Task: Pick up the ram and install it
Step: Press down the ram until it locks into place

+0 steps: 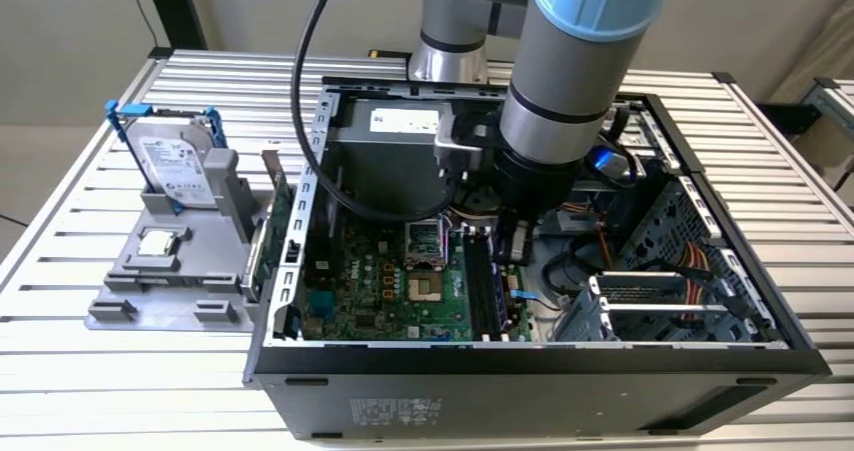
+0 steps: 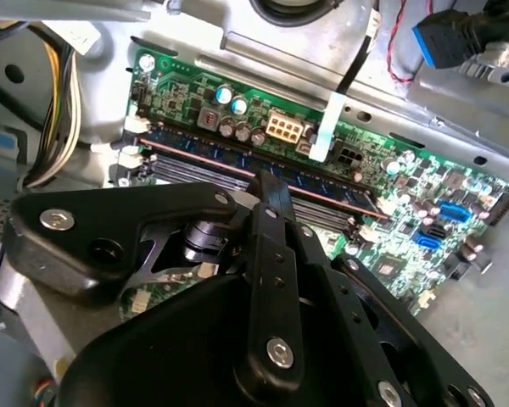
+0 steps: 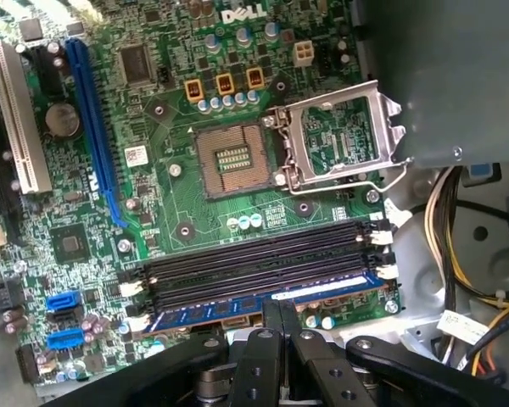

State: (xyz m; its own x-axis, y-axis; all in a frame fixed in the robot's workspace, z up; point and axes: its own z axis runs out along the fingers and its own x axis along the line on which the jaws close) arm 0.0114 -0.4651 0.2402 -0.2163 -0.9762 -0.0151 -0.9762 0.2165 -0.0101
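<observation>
Now pincer [image 3: 280,315] pinched narrow on ram [image 3: 237,309] — stick seated in outermost motherboard slot [image 3: 254,270].

Bluish ram [image 3: 263,307] stick stands edge-on in the outermost black motherboard slot [image 3: 254,264].

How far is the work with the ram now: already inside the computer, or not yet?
Done: the ram is inside the case, lying along the outermost black slot on the motherboard. In hand: the gripper sits right over the stick, fingertips at its edge. Left: whether it is fully seated and latched cannot be told from these views.
</observation>
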